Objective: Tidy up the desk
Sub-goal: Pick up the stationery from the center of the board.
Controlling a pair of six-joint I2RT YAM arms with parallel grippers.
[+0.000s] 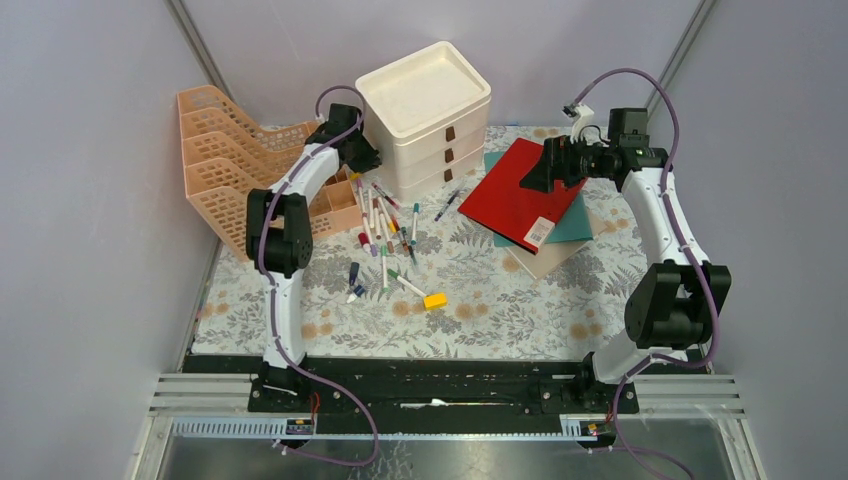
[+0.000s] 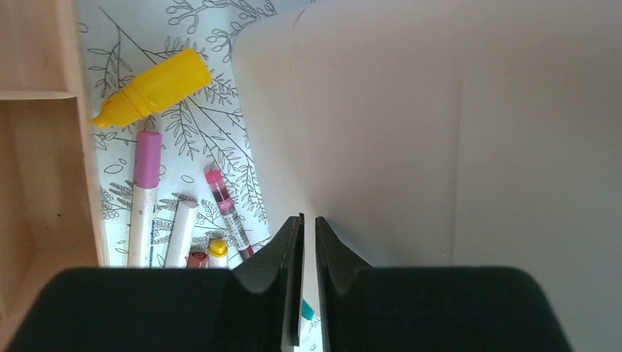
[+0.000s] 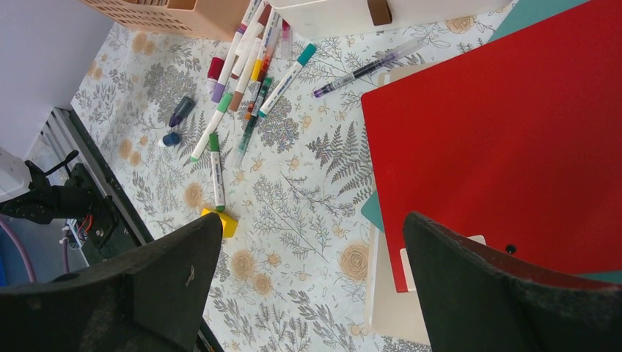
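Bench (image 1: pixel 480 290): spreads under and in front of the drawers (image 1: pixel 425 95), which stand at its back middle.
Left pincer (image 2: pixel 309 220): tight by the drawers' left side, low over the cloth; fingers almost together with a thin slit left. I cannot tell whether anything is clamped.
Right pincer (image 3: pixel 312 220): right of the drawers, over the edge of the red book (image 1: pixel 520 190); fingers wide apart, nothing between them.
Markers (image 1: pixel 385 225): scattered in front of the drawers, leftward.
Yellow block (image 1: pixel 435 300): well in front of the drawers, beyond the markers.
Rack (image 1: pixel 215 150): left of the drawers.
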